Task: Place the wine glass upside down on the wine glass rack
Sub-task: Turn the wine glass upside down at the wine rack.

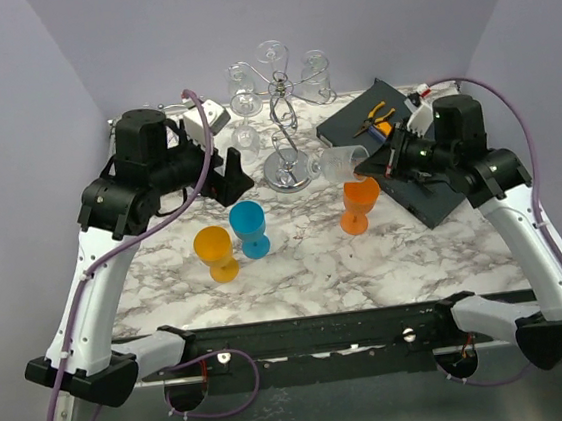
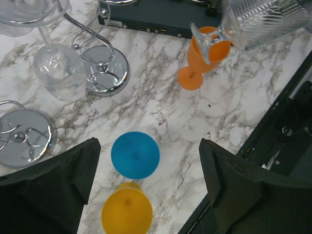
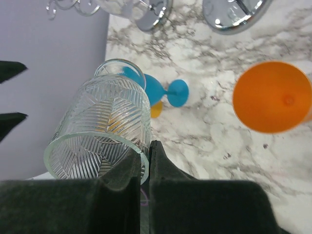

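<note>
My right gripper (image 1: 375,163) is shut on the rim of a clear ribbed wine glass (image 1: 339,163), holding it on its side above the table, foot toward the rack. In the right wrist view the glass (image 3: 102,129) fills the left and its rim sits between my fingers (image 3: 146,158). The chrome wine glass rack (image 1: 282,120) stands at the back centre with clear glasses hanging on it. My left gripper (image 1: 240,172) is open and empty, above the blue glass (image 2: 135,154), left of the rack base (image 2: 105,70).
A blue glass (image 1: 250,227), a yellow glass (image 1: 215,253) and an orange glass (image 1: 360,205) stand on the marble table. A dark box (image 1: 395,148) with tools lies at the back right. A second chrome base (image 2: 22,136) shows in the left wrist view.
</note>
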Robot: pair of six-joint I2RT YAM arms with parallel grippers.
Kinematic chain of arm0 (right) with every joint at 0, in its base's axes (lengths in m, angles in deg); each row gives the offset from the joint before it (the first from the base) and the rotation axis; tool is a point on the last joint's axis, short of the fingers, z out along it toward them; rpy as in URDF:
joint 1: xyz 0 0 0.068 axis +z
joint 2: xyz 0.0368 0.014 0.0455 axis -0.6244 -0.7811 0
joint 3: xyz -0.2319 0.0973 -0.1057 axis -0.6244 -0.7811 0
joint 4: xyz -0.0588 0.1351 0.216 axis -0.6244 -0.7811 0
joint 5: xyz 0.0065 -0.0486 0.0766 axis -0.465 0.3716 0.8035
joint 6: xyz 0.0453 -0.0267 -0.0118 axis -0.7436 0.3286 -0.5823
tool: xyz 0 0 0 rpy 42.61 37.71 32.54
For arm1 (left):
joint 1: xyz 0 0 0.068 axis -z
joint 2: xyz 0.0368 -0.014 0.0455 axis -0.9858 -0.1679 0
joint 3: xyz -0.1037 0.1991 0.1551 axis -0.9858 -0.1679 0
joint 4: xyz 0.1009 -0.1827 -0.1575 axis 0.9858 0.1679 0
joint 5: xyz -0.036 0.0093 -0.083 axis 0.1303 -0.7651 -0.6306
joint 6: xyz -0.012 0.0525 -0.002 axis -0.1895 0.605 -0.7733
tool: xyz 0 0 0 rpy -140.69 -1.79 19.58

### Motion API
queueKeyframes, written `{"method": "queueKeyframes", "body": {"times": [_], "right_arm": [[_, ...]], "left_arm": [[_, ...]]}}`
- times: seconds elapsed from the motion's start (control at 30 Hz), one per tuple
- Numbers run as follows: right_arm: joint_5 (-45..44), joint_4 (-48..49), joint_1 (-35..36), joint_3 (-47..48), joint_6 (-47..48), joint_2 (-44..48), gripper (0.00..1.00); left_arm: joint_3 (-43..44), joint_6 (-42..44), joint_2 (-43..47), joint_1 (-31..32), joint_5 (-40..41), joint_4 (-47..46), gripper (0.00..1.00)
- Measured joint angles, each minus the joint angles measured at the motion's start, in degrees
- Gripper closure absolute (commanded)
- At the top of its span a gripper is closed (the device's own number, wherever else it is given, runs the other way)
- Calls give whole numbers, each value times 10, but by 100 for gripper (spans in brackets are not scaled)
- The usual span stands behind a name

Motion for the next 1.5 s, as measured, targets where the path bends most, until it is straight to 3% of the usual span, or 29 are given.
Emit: {"method": "queueKeyframes", "body": {"times": [0.33, 0.5, 0.77, 1.13, 1.37, 1.43, 1.5], "right_arm": [[16, 166, 63, 2, -41, -87, 100], [14, 199, 96, 2, -45, -99, 100], [12, 246, 106, -9, -45, -91, 100], [27, 294, 133, -42, -43, -86, 100], [20, 322, 139, -69, -30, -67, 99], [20, 332, 141, -75, -29, -62, 93], [20, 344, 143, -83, -29, -56, 77]], "left_arm": [[0, -25, -62, 26, -48, -20, 14], [4, -32, -89, 66, -40, -34, 23], [4, -33, -99, 70, -4, -51, 36], [-3, -32, -98, 70, 5, -73, 66], [-12, -37, -89, 64, 4, -70, 100], [-12, -35, -85, 64, 3, -69, 100], [-12, -32, -81, 64, 0, -69, 100]]}}
